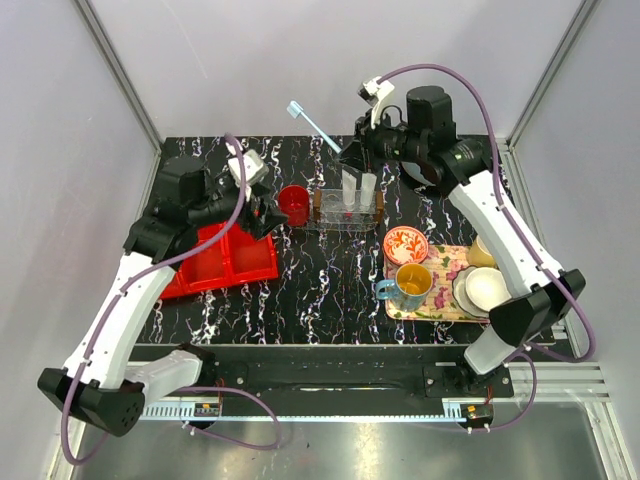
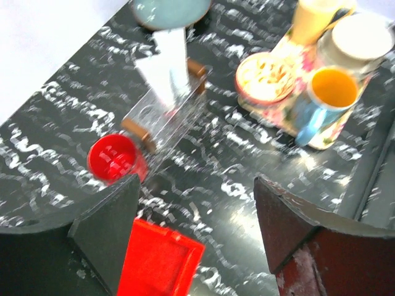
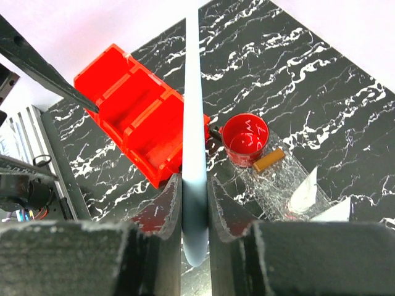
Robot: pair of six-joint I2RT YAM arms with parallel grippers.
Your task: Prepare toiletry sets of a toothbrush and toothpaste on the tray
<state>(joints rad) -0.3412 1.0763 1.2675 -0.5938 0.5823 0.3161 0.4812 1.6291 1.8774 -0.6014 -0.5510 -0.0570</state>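
Observation:
My right gripper [image 1: 351,160] [image 3: 195,191] is shut on the pale blue toothbrush [image 1: 315,127] [image 3: 192,117]. It holds the brush in the air above the far side of the clear tray [image 1: 335,222] [image 3: 281,179], with the head pointing up and left. Two white toothpaste tubes [image 1: 349,188] [image 1: 369,190] [image 2: 163,68] [image 3: 305,192] rest side by side on that tray [image 2: 154,114]. My left gripper [image 1: 268,215] [image 2: 197,228] hangs open and empty over the red bin's right corner, just left of the tray.
A red cup [image 1: 293,203] [image 2: 114,159] [image 3: 245,139] stands against the tray's left end. The red three-compartment bin [image 1: 225,258] [image 2: 160,259] [image 3: 133,108] sits at the left. At the right, a floral tray [image 1: 445,262] carries a patterned bowl [image 1: 405,243], a blue mug [image 1: 410,285] and white dishes [image 1: 485,288].

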